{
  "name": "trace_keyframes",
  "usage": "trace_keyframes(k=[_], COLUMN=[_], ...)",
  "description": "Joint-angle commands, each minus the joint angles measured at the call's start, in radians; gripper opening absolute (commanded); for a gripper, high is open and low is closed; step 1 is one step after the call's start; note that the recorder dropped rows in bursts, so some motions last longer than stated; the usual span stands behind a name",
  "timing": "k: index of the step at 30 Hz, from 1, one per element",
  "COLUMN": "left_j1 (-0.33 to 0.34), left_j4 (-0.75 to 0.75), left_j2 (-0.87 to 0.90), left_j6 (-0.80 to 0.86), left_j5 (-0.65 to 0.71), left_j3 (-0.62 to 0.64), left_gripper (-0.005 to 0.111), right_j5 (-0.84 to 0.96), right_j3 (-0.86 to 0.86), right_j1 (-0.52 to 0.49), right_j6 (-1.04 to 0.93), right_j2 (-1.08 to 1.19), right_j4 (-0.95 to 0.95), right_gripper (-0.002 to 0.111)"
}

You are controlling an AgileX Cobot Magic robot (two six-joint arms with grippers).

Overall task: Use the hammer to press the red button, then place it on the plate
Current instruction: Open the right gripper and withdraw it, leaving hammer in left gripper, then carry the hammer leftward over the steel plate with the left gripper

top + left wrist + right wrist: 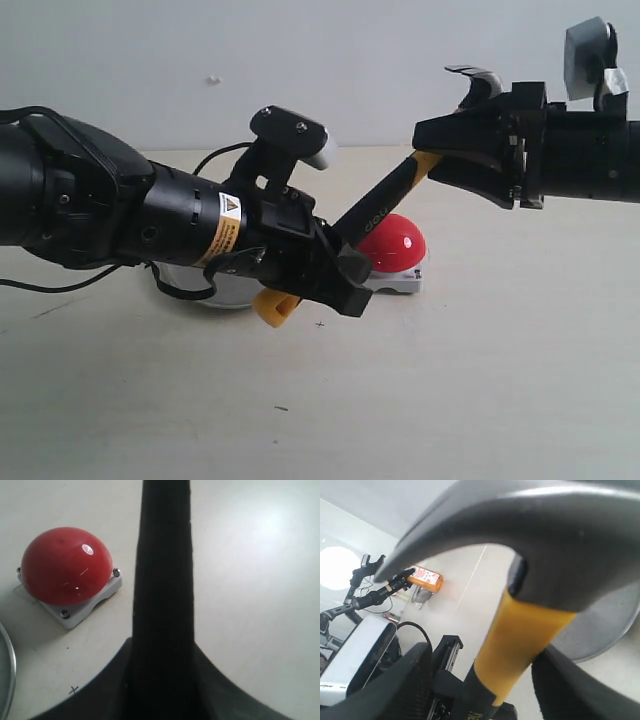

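— Hammer?
— Slanting up near the red button (pixel 396 240), the hammer (pixel 388 203) has its handle pinched in my left gripper (pixel 345 280); my right gripper (pixel 428 155), level, is spread around its neck.
— Writing?
— Handle lettering (pixel 374 216) illegible; warning triangle (pixel 230 206) on my left wrist.

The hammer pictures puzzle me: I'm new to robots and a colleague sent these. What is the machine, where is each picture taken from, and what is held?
It is a robot with two arms. The wide picture comes from a camera off the arms, the other two from wrist cameras. On the table sit a red button and, behind the left arm, a metal plate. The left arm's fingers grip the hammer low on its handle; the right arm's fingers stand open around its neck.
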Motion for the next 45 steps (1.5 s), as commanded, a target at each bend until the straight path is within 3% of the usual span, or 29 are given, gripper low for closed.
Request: trace_keyframes(k=[1,8,11,16,18,27,36,41,45], left_j1=[0.000,0.000,0.000,0.002,0.002,0.002,0.002,0.002,0.002], left_j4=[-0.036,-0.049,-0.058,-0.058,-0.058,-0.064,-0.084,-0.091,-0.093], left_j2=[-0.013,-0.013,-0.013,-0.013,-0.013,-0.013,-0.013,-0.013,-0.013], left_j6=[-0.007,-0.007,-0.007,0.001,0.001,0.001,0.011,0.031,0.031], left_j5=[0.030,0.041,0.043,0.050,0.063,0.077,0.079,0.092,0.089], left_j3=[-0.010,-0.010,-0.010,-0.010,-0.010,-0.010,-0.010,-0.012,-0.027], left_gripper=[0.000,0.000,0.000,0.000,0.000,0.000,0.000,0.000,0.000], right_j5=[0.014,0.034,0.065,0.036,-0.013,-0.360,-0.615,-0.814,-0.922], right_j3=[0.045,0.126,0.173,0.291,0.353,0.617,0.732,0.735,0.746], right_j1=[-0.060,-0.129,-0.155,-0.200,-0.222,-0.240,-0.240,-0.240,-0.240], right_j6=[-0.005,-0.043,-0.091,-0.239,-0.297,-0.399,-0.197,-0.053,-0.027], right_j2=[-0.065,-0.102,-0.136,-0.245,-0.313,-0.773,-1.368,-1.513,-1.524], right_j4=[0.015,0.015,0.015,0.015,0.015,0.015,0.015,-0.191,-0.204], right_gripper=[0.057,0.056,0.048,0.010,0.000,0.000,0.000,0.000,0.000])
